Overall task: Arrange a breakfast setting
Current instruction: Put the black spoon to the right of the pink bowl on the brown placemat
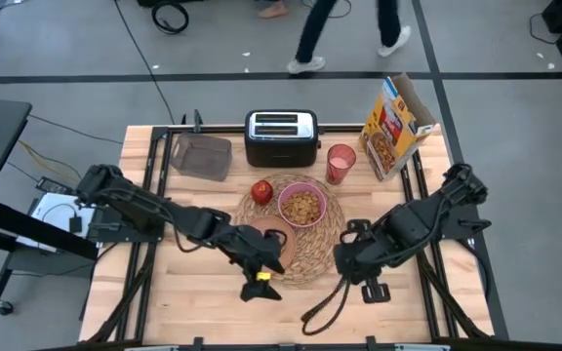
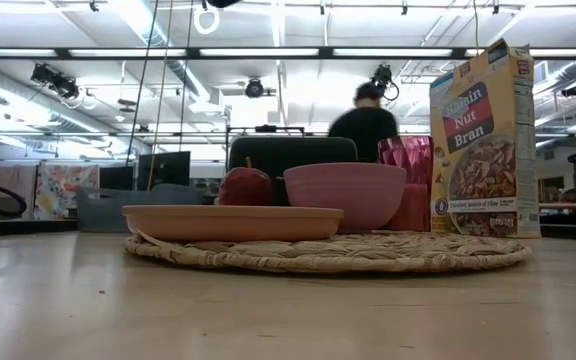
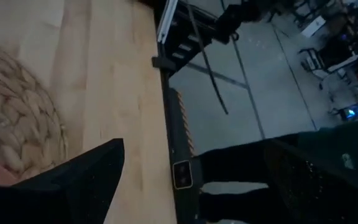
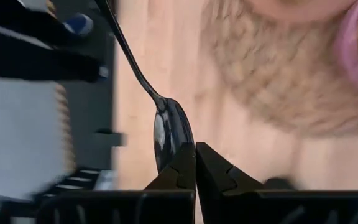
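Observation:
A round straw placemat (image 1: 310, 244) lies mid-table. On it sit a pink bowl (image 1: 301, 205) with cereal, a red apple (image 1: 261, 191) and a tan plate (image 1: 269, 237), which also shows in the low view (image 2: 233, 222). The pinkish cup (image 1: 341, 163) stands on the table behind the mat. My right gripper (image 1: 349, 278) hovers by the mat's near right rim, shut on a metal spoon (image 4: 169, 134). My left gripper (image 1: 260, 278) is open at the mat's near left rim, beside the plate, with nothing between its fingers; both fingers show in its wrist view. My right gripper pinches the tip of the spoon's bowl (image 4: 180, 155) between its two shut fingertips, coming steeply from above. The handle (image 4: 126, 53) sticks out sideways from the fingers toward the table's near edge (image 1: 325, 304). The spoon is clear of the table.
A black-and-silver toaster (image 1: 281, 136), a yellow cereal box (image 1: 398, 125) and a grey container (image 1: 201, 156) stand along the far edge. A person walks past beyond the table (image 1: 344, 29). Bare wood lies near the front edge on both sides of the mat.

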Controlling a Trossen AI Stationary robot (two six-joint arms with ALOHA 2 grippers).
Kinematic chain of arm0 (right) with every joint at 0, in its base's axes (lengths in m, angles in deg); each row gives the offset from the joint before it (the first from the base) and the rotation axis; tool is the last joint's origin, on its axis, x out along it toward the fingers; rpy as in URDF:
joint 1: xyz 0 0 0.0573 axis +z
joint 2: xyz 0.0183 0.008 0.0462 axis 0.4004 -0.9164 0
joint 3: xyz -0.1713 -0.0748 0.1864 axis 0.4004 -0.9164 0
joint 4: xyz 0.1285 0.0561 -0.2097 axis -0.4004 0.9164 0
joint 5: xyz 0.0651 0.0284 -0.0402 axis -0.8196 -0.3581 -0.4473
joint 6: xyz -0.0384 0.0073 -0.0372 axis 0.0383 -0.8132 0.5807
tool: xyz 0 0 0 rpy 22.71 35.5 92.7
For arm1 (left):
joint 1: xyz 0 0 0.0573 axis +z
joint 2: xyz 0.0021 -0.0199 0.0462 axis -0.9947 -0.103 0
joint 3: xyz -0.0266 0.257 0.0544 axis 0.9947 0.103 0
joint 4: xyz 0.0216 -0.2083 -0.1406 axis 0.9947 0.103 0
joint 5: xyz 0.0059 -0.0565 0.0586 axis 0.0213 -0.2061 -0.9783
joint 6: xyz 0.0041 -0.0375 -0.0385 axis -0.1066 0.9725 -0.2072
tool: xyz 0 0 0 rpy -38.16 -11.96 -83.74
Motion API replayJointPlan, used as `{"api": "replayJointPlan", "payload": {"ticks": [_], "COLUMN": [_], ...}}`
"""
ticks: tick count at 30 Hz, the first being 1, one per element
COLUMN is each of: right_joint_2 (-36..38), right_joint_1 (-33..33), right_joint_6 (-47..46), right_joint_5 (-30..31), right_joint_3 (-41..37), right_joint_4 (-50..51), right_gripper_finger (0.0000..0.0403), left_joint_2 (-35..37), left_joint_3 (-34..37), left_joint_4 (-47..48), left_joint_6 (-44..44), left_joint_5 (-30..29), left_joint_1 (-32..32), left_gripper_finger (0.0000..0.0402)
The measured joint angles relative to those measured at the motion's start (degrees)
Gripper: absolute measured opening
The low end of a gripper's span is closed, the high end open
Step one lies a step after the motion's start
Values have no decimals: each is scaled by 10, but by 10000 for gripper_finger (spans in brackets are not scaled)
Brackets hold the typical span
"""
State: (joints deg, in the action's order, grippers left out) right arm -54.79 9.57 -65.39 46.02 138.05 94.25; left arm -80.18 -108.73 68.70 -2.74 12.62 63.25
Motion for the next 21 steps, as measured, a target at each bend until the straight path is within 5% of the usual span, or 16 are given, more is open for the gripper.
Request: {"api": "replayJointPlan", "payload": {"ticks": [8, 15, 21], "right_joint_2": [-35, -31, -32], "right_joint_1": [14, 9, -26], "right_joint_6": [296, 379, 352], "right_joint_5": [135, 243, 228], "right_joint_3": [45, 46, 46], "right_joint_4": [4, 6, 7], "right_gripper_finger": [2, 2, 3], "left_joint_2": [-34, -36, -36], "left_joint_3": [0, 0, 0], "left_joint_4": [-88, -146, -162], "left_joint_6": [38, 40, -48], "left_joint_5": [-20, -89, -226], "left_joint_1": [-2, 0, 0], "left_gripper_finger": [389, 389, 389]}}
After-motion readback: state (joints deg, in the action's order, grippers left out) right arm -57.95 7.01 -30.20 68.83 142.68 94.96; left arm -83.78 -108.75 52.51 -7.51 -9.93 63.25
